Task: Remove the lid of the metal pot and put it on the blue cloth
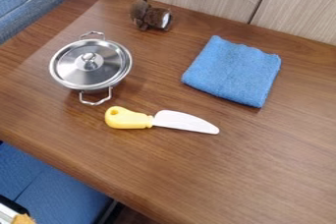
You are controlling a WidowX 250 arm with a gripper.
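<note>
"What's on the table?"
"Blue cloth at two o'clock, metal pot at ten, lid on top, knob up."
"And the gripper?"
"I can't tell its state, nor which way the lid lies from it."
"What decides the carry?"
"The cloth is at the lid's three o'clock; I'd lift by the knob."

Lid on pot, left of cloth

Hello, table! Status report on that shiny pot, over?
Lid on metal pot. Blue cloth waiting, folded flat. Yellow-handled knife lies nearby, probably not in the way. Over.
</note>
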